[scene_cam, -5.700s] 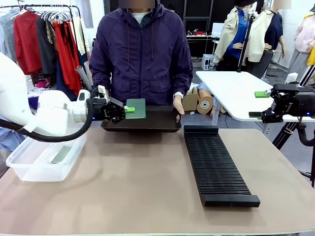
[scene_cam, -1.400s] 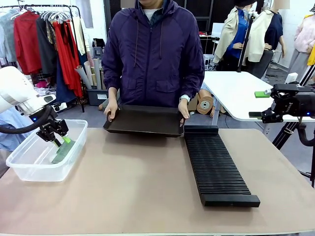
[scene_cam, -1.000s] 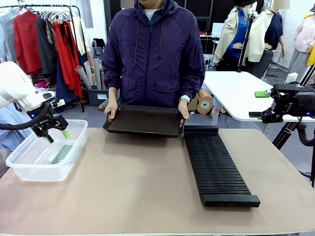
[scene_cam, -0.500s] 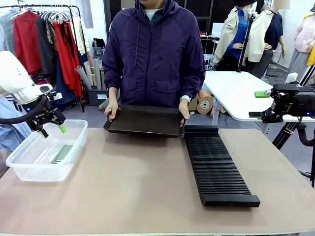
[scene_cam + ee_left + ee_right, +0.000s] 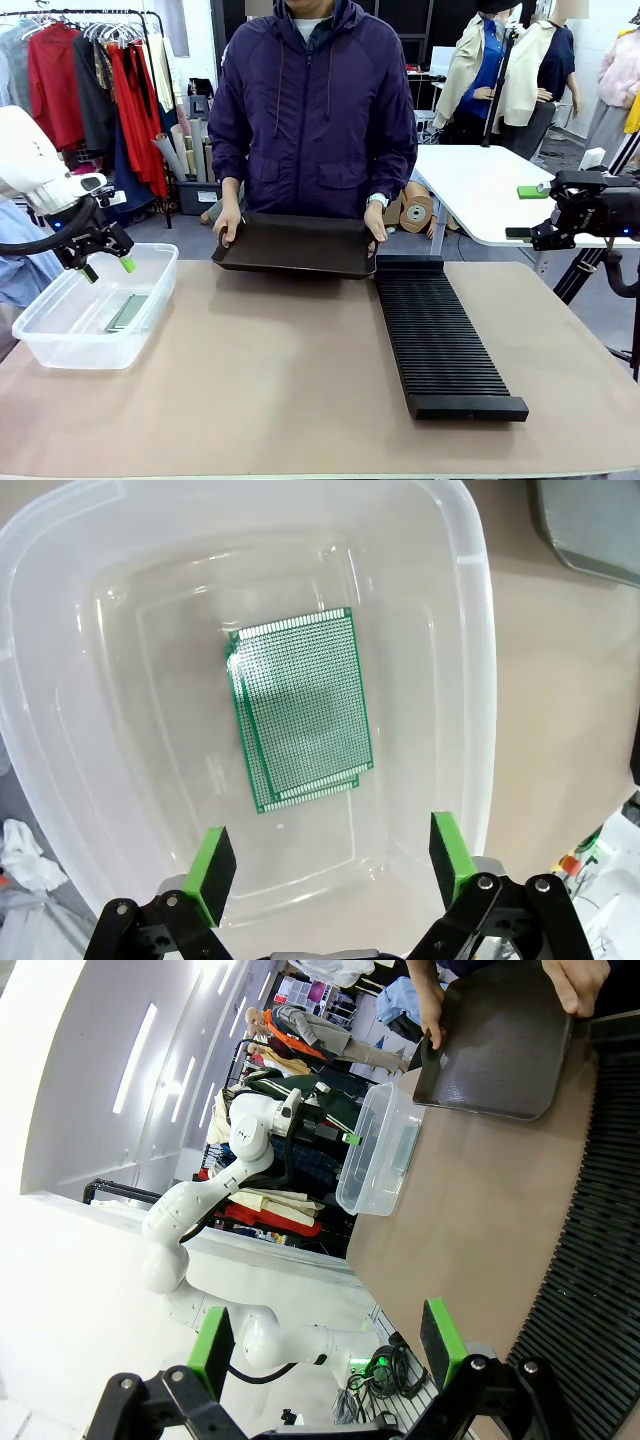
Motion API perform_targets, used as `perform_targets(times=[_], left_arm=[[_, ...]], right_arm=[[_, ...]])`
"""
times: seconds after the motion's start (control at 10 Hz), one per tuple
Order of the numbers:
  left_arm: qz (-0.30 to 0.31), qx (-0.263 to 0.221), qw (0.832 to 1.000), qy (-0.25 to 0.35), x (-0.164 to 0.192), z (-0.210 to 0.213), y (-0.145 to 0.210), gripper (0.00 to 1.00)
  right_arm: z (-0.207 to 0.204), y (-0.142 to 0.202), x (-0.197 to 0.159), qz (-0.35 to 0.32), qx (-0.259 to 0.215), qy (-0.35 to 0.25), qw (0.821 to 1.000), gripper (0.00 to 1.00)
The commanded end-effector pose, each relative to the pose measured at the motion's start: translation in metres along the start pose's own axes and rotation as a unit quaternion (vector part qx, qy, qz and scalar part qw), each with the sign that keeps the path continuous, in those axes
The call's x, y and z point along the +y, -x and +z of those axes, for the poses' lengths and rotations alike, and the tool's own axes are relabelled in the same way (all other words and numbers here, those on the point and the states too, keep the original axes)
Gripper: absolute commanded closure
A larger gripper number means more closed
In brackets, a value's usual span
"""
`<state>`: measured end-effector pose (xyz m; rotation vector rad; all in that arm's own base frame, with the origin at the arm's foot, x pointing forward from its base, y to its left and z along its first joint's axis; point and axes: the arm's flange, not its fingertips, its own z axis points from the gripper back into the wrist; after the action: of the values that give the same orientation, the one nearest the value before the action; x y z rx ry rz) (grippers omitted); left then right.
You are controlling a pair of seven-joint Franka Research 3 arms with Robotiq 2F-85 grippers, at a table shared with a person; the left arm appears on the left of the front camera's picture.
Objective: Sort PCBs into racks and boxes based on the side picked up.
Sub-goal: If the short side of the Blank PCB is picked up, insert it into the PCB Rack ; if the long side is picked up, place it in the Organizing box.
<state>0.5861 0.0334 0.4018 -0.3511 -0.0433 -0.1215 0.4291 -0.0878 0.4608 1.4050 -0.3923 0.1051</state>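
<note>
Two green PCBs (image 5: 300,708) lie stacked and slightly offset on the floor of the clear box (image 5: 475,630). The box (image 5: 60,345) stands at the table's left edge, and a PCB (image 5: 127,312) shows through its wall. My left gripper (image 5: 105,268) hangs open above the box with nothing between its green pads (image 5: 212,865). The long black slotted rack (image 5: 440,335) lies right of centre and holds no boards. My right gripper (image 5: 525,212) is open and bare at the far right, off the table's edge; in its wrist view the rack (image 5: 590,1260) lies below it.
A person at the far side holds a shallow black tray (image 5: 295,245) with both hands, just above the table's far edge next to the rack's end. A white side table (image 5: 480,185) stands behind my right gripper. The brown tabletop (image 5: 270,390) lies between box and rack.
My left gripper carried a PCB from the tray, set it down in the box, opened, and has since risen a little above the box. The right arm has stayed still.
</note>
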Motion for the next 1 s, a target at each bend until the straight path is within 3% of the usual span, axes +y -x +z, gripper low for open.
perform_targets(times=[0.0,0.3,0.6,0.9], left_arm=[[0.014,-0.007,1.000,-0.009,-0.002,0.001,0.003,0.00],[0.026,-0.024,0.999,0.019,-0.002,0.011,0.005,0.00],[0.026,-0.049,0.987,0.153,0.006,0.038,0.019,0.00],[0.025,-0.060,0.951,0.302,0.017,0.049,0.027,0.00]], right_arm=[[0.000,0.000,0.002,0.004,-0.001,-0.001,1.000,0.00],[0.000,0.000,0.002,0.004,-0.001,-0.001,1.000,0.00],[0.000,0.000,0.002,0.004,-0.001,-0.001,1.000,0.00],[0.000,0.000,0.002,0.004,-0.001,-0.001,1.000,0.00]])
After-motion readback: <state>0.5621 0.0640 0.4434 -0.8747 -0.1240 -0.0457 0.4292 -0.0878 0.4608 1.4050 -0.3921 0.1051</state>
